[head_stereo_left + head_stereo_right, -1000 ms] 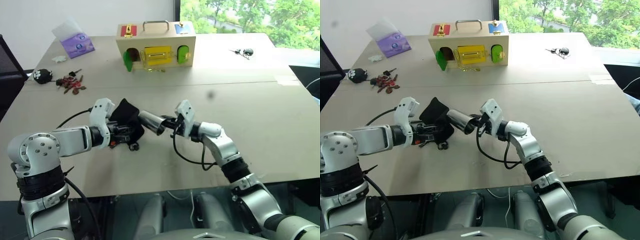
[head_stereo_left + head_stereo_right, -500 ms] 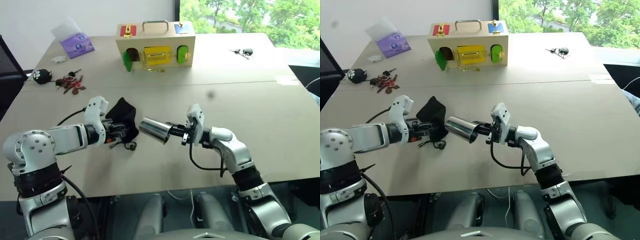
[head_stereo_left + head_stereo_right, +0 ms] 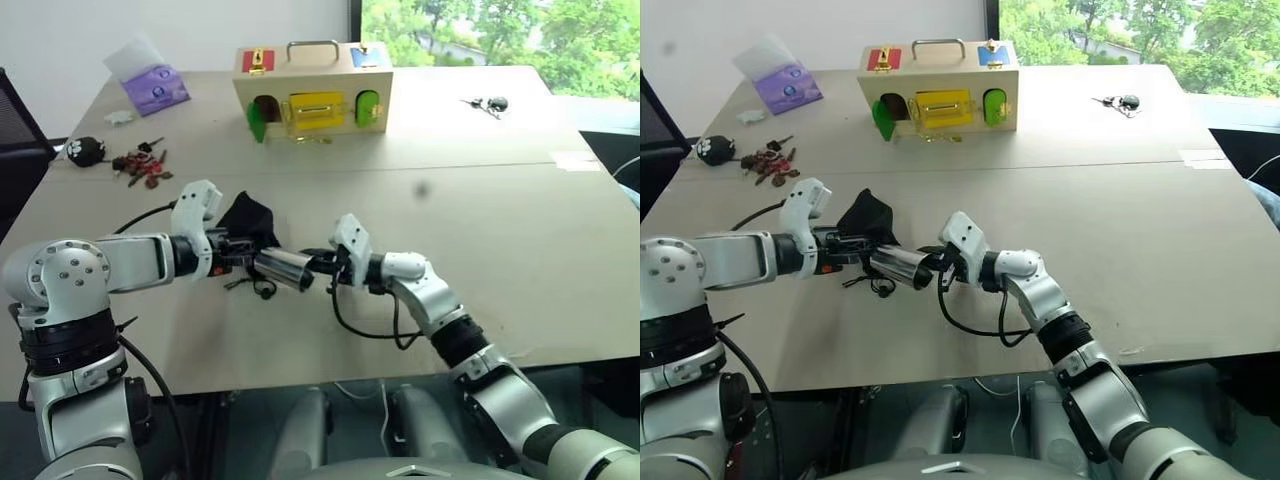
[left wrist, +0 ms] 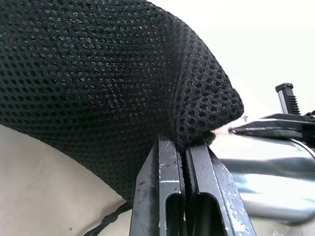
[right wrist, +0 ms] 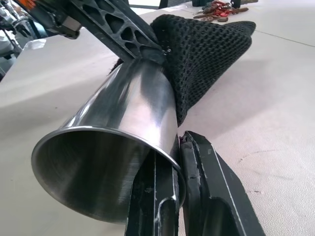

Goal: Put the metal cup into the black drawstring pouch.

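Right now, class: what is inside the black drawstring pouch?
Nothing shows inside the black drawstring pouch. The metal cup's base meets its mouth; whether it has entered is hidden by the mesh.

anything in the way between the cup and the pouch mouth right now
No separate object. The metal cup, clamped by its rim in the right gripper, has its closed end against the black drawstring pouch, which the left gripper pinches. Whether the mouth gapes open cannot be told.
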